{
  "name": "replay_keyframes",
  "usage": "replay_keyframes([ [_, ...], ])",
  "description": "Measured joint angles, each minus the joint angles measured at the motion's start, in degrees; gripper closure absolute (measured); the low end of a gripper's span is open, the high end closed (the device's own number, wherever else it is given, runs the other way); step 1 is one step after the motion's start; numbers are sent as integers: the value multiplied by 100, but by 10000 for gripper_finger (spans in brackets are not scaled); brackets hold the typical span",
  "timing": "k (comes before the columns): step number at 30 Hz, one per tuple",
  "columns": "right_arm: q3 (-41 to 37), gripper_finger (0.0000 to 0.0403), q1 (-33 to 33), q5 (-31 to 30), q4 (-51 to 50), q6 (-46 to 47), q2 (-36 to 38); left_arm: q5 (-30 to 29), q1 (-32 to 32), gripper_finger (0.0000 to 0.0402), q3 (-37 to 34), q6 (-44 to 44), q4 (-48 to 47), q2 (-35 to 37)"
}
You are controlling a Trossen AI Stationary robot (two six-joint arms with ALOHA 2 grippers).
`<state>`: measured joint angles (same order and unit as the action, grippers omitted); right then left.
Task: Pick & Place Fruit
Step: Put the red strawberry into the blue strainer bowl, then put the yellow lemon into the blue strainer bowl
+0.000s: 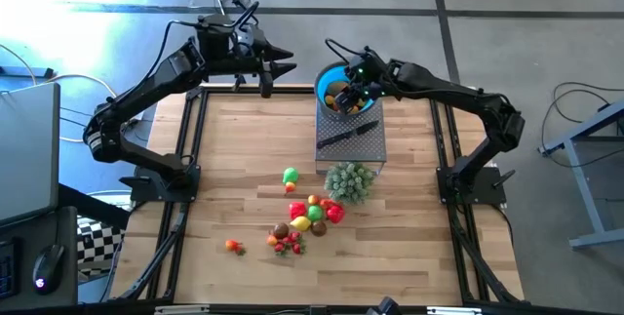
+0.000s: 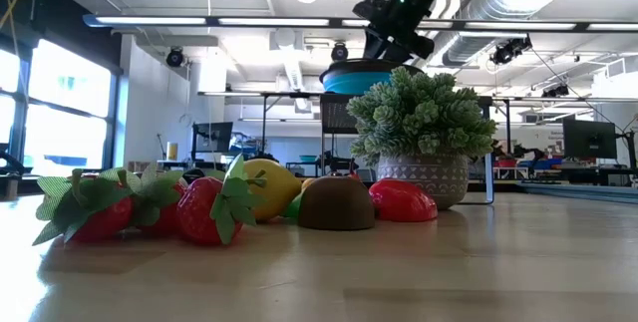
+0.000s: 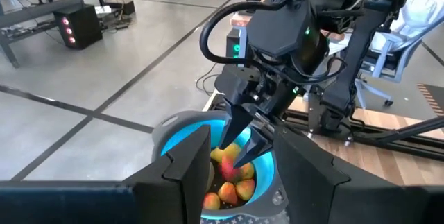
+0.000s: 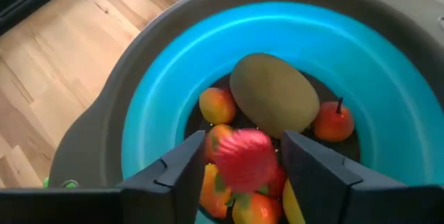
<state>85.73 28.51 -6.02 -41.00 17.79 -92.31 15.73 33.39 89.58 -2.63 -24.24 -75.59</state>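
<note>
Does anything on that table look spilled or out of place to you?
Nothing looks spilled or broken. A loose pile of toy fruit lies on the wooden table, with a few pieces strayed off. The right pincer is over the blue bowl with a red fruit between its fingers.

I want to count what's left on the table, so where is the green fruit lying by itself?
In the high view the green fruit lies on the wooden table near the middle, left of the bushy plant and just above the main fruit pile.
</note>
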Motion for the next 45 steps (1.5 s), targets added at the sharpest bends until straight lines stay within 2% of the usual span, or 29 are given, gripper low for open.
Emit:
replay_keyframes([
  [5,0,172,0,26,76,-10,2,0,0,245,0,0,2,0],
  [10,-2,170,-29,498,147,-10,200,0,0,245,0,2,3,0],
  [16,-2,211,-228,1106,820,-302,849,2,0,245,0,0,3,0],
  [21,-2,262,-435,1075,1285,-579,1431,7,0,245,0,-2,-30,0],
  [30,-2,338,-869,1067,1015,-919,2244,9,0,245,0,-191,-410,2],
  [37,2,365,-1045,1067,674,-1050,2463,9,0,245,0,-345,-479,7],
  [45,2,374,-1340,823,276,-477,2475,9,-2,245,0,-354,-687,9],
])
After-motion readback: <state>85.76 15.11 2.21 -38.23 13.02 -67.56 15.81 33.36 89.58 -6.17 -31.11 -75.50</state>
